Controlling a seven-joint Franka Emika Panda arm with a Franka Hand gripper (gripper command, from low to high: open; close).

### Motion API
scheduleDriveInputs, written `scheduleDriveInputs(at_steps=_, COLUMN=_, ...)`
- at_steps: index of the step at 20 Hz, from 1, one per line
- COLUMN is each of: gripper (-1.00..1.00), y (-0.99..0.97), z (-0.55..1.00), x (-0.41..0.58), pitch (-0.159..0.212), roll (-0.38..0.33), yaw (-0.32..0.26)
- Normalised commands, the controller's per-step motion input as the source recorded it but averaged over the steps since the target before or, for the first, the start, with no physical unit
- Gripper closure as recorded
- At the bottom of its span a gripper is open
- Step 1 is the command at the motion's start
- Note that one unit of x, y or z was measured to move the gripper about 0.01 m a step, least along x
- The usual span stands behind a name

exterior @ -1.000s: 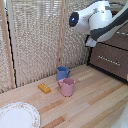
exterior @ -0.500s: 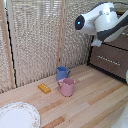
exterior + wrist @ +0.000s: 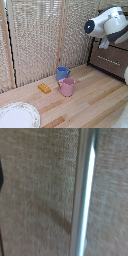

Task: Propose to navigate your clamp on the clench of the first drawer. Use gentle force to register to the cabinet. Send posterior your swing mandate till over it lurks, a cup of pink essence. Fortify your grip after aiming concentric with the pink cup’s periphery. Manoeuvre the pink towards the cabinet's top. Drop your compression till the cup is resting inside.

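Exterior view: bulky white robot arm [image 3: 111, 24] high at the exterior view's right, in front of the cabinet [image 3: 111, 61], hiding the upper part of it. The clamp not distinguishable in this view; state of the fingers cannot be told. On the cabinet, one dark brown drawer front visible below the arm, with a slim silvery bar handle [image 3: 107, 60] running across it; whether this is the first drawer or the lower one cannot be told, the upper portion being covered by the arm.

Wrist view: close, blurred look at a brown wooden surface [image 3: 40, 188] crossed by a silvery bar [image 3: 84, 193], bright highlight along its length. Dark sliver at one picture edge [image 3: 1, 178], possibly a finger, not identifiable with certainty.

On the light wooden plank table [image 3: 95, 100]: the pink cup [image 3: 67, 87], upright, well apart from the arm and the cabinet, toward the middle of the scene. Blue mug [image 3: 62, 73] upright just behind it, very close or touching, cannot tell which. Small yellow-orange block [image 3: 44, 88] lying flat near the pink cup, on the exterior view's left of it. White patterned plate [image 3: 18, 116] at the near corner on the exterior view's left.

Woven reed screen [image 3: 40, 35] standing behind the table.

No brands, labels or legible writing anywhere.
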Motion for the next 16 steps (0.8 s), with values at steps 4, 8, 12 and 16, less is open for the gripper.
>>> scheduleDriveInputs(at_steps=4, gripper=1.0, y=-0.51, z=0.0, x=-0.074, pitch=0.007, roll=0.013, yaw=0.155)
scheduleDriveInputs(at_steps=8, gripper=1.0, y=-0.09, z=0.0, x=0.061, pitch=0.007, roll=0.0, yaw=0.072)
scheduleDriveInputs(at_steps=12, gripper=1.0, y=-0.09, z=0.0, x=0.191, pitch=0.0, roll=0.0, yaw=0.132)
scheduleDriveInputs(at_steps=16, gripper=1.0, y=-0.12, z=0.03, x=0.119, pitch=0.0, roll=0.001, yaw=0.21)
